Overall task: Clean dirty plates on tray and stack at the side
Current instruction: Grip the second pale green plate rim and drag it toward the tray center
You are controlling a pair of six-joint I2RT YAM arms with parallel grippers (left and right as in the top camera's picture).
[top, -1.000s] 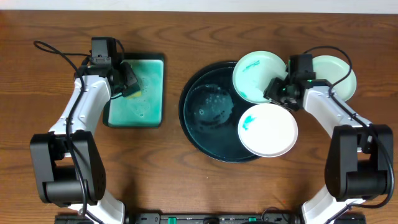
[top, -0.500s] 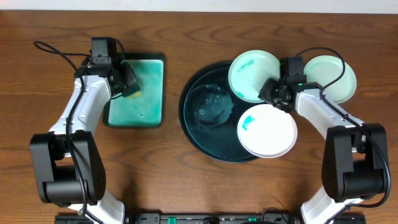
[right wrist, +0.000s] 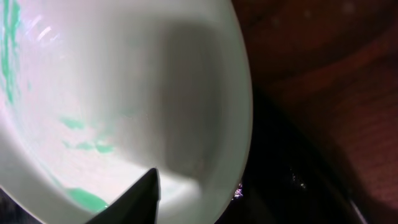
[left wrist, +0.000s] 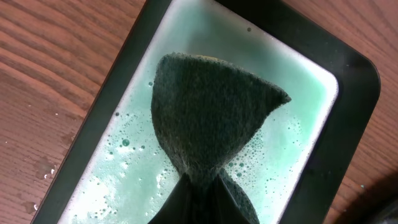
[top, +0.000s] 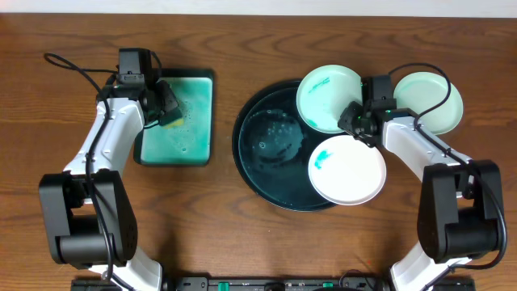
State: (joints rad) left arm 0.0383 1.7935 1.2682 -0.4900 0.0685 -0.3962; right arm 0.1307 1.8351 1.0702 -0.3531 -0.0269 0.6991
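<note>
The left gripper (top: 167,111) is clamped on a dark, wet sponge (left wrist: 211,124), pinching it at one end so that the rest fans out wide. The sponge hangs over a small rectangular black tray (left wrist: 351,112) on the left side of the table. This tray holds pale teal soapy liquid with small bubbles; whether the sponge touches the liquid cannot be told.

The right gripper (top: 354,121) sits at the right edge of the far plate (top: 327,97). In the right wrist view, one dark finger (right wrist: 140,196) lies against the plate's inner face just inside its rim. The other finger can just be made out outside the rim, and the jaws are apart, not clamped on the rim.

This far plate is white with teal-green smears and rests over the far right part of the large round black tray (top: 266,153). The tray's bare floor is wet with a teal film and bubbles. A second white plate (top: 349,168), with a teal smear on its left side, lies on the near right part of the tray, overhanging its rim. A third plate (top: 435,101) lies off the tray on the brown wooden table (top: 258,242), at the far right, just beyond the right gripper.
</note>
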